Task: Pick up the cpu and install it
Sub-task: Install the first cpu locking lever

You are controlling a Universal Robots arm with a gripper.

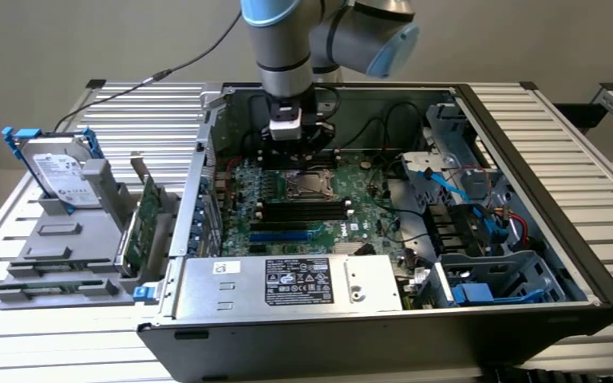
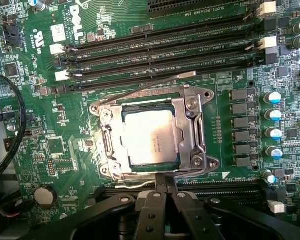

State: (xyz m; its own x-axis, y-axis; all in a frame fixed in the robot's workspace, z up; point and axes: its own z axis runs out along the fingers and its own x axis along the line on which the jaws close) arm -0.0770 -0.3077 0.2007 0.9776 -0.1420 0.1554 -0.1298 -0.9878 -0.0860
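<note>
The cpu (image 2: 151, 137) is a flat silver square lying inside the motherboard socket, with the metal retention frame (image 2: 197, 127) around it. In the exterior view the cpu (image 1: 306, 185) sits mid-board inside the open computer case. My gripper (image 2: 166, 181) is shut, its black fingertips pressed together at the socket frame's edge beside the chip, and I see nothing held between them. Seen from outside, the gripper (image 1: 290, 158) hangs straight down just behind the socket, close above the board.
Black memory slots (image 2: 165, 60) run beside the socket. The case walls (image 1: 205, 159) enclose the board, with the power supply (image 1: 285, 283) in front and blue cables (image 1: 466, 211) at the exterior view's right. A hard drive (image 1: 60, 171) and a green card (image 1: 141, 219) stand in a grey holder outside, left.
</note>
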